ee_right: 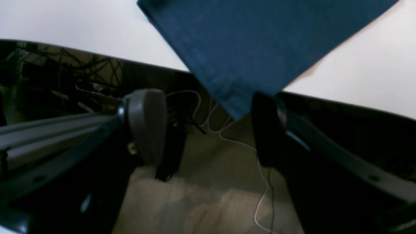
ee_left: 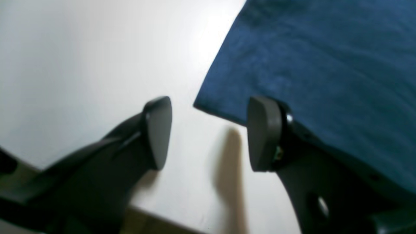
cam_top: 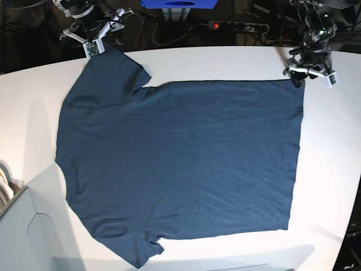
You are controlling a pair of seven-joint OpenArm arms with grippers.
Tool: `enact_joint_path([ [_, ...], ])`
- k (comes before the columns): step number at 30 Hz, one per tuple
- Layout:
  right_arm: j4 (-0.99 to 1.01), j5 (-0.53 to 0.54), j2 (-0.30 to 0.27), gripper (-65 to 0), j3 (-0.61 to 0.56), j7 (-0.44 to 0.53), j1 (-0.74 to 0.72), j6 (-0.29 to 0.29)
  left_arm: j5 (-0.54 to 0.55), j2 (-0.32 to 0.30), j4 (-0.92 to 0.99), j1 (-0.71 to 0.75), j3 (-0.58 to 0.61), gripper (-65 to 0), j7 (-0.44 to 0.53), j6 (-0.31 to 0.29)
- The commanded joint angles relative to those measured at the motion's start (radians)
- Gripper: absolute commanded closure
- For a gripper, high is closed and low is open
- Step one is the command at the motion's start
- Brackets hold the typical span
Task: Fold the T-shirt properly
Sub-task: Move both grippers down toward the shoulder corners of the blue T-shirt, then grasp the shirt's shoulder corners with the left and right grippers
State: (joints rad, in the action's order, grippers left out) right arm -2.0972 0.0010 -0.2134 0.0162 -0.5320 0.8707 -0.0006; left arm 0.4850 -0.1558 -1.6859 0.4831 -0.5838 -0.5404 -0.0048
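T-shirt [cam_top: 180,164]: It lies spread out flat on the white worktop [cam_top: 225,62], not folded yet. The neck and sleeves are toward the left side of the base view, and the bottom hem is on the right.

Why it lies so: I think a flat, smooth shirt is the easy start for a neat fold.

Left gripper [ee_left: 208,133]: It is part open and holds nothing. One finger is over the bare worktop. The other is at the edge of the shirt, beside a hem corner.

Right gripper [ee_right: 208,126]: It is part open too, with nothing in it. A sleeve corner hangs over the worktop edge, close beside one finger.

Why they are there: Each gripper is at a far corner of the shirt. I think those are good places to pick up the cloth.

Base view only: It shows the whole shirt, and both arms at its far edge.

Left wrist view only: It shows the hem corner up close, with a gap of bare worktop between the fingers.

Right wrist view only: It shows the floor [ee_right: 201,195] and a white cable [ee_right: 260,182] below the worktop edge.
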Motion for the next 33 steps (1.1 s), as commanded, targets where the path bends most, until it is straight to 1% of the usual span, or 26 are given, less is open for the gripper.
enact_joint_path([
  [1,-0.013,-0.003,-0.005,-39.2,0.001,0.013,0.011,0.003,0.002,-0.009,0.005,-0.007,-0.005,-35.4,0.018,0.002],
  [8,-0.013,-0.003,-0.005,-39.2,0.001,0.013,0.009,0.003,-0.002,-0.008,0.079,-0.062,-0.002,-35.3,0.018,0.002],
  [11,-0.013,-0.003,-0.005,-39.2,0.001,0.013,-0.003,0.003,-0.001,-0.015,0.096,-0.067,0.037,-34.8,0.018,0.002],
  [20,-0.013,-0.005,-0.005,-39.2,0.005,0.013,-0.009,0.003,0.005,-0.006,0.083,-0.06,0.049,-13.5,0.018,0.002],
  [22,-0.013,-0.005,-0.007,-39.3,0.001,0.013,-0.011,0.003,0.005,-0.006,0.083,-0.059,0.048,-6.2,0.018,0.002],
  [23,-0.013,-0.005,-0.007,-39.4,0.001,0.013,-0.011,0.003,0.005,-0.006,0.083,-0.059,0.048,-1.3,0.018,0.002],
  [24,-0.013,-0.005,-0.007,-39.4,0.001,0.013,-0.012,0.003,0.005,-0.006,0.083,-0.059,0.048,0.0,0.018,0.002],
  [33,0.016,-0.005,-0.007,-39.7,0.001,0.013,-0.107,0.003,0.001,-0.006,0.083,-0.059,0.051,0.0,0.018,0.002],
])
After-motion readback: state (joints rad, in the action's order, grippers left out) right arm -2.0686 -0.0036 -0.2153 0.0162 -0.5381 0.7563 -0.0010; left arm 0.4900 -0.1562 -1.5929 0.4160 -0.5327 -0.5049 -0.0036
